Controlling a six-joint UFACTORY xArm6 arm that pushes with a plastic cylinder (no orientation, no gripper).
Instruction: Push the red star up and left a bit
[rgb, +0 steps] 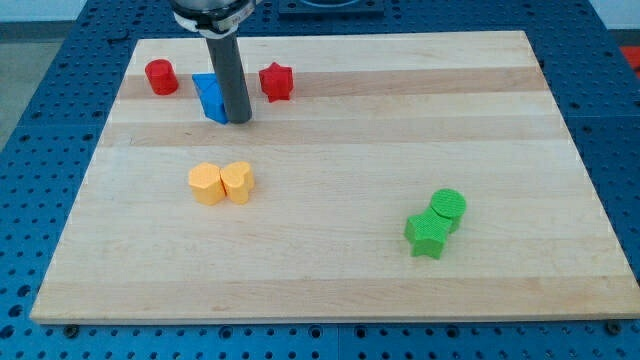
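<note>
The red star lies near the view's top, left of centre, on the wooden board. My tip rests on the board below and to the left of the star, a short gap apart from it. The tip is right beside a blue block, touching or nearly touching its right side; the rod hides part of that block.
A red cylinder stands at the top left. A yellow hexagon and a yellow heart sit together at centre left. A green cylinder and a green star touch at the lower right.
</note>
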